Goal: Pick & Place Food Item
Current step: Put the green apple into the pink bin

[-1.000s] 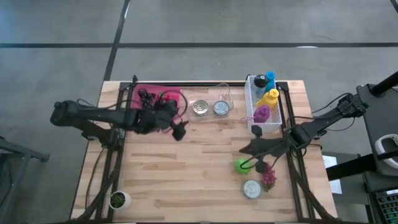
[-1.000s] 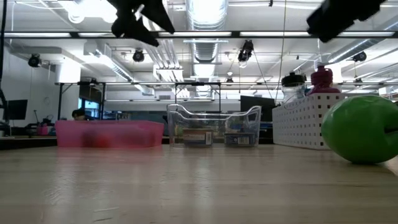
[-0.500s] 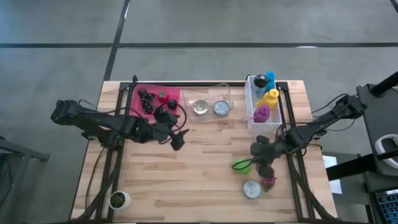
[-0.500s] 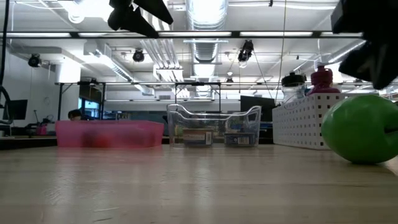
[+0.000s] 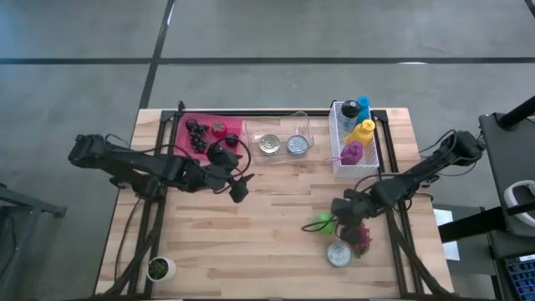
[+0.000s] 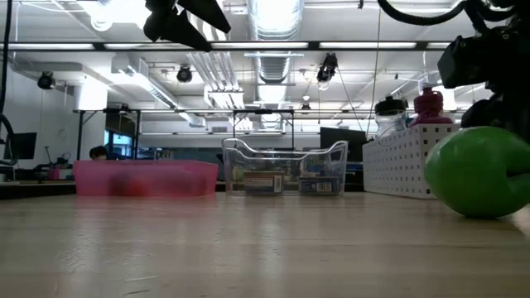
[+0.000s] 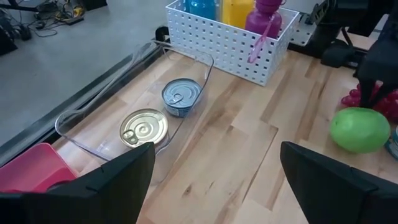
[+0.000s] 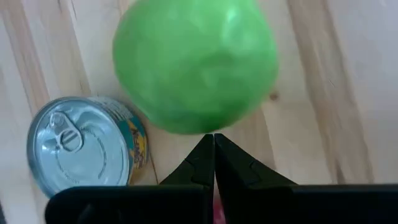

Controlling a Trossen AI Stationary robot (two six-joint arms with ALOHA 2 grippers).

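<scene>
A green apple (image 5: 322, 222) (image 8: 196, 62) (image 6: 480, 172) sits on the wooden table near its right near corner. My right gripper (image 5: 336, 216) (image 8: 213, 138) is shut and low over the table, its tips at the apple's edge on the side facing the table's right edge. My left gripper (image 5: 238, 188) (image 7: 211, 180) is open and hovers high above the table's middle left, holding nothing. The pink tray (image 5: 230, 125) at the far left holds dark grapes (image 5: 197, 134) and a red fruit (image 5: 219, 129). My right gripper's shut fingertips (image 8: 208, 149) point down at the apple's rim (image 8: 205, 127), right beside it. I cannot tell whether they touch it. The apple rests on the table.
A tin can (image 5: 338, 253) (image 8: 87, 146) and red grapes (image 5: 362, 241) lie just near of the apple. A clear bin (image 5: 251, 149) holds two cans (image 7: 144, 127) (image 7: 181, 94). A white basket (image 5: 340, 167) with bottles stands at the far right. A small potted plant (image 5: 159, 268) is at the near left corner.
My left arm has drawn back from over the pink tray toward the table's left and near side, uncovering the fruit in it, then kept still. My right gripper has come down beside the green apple.
</scene>
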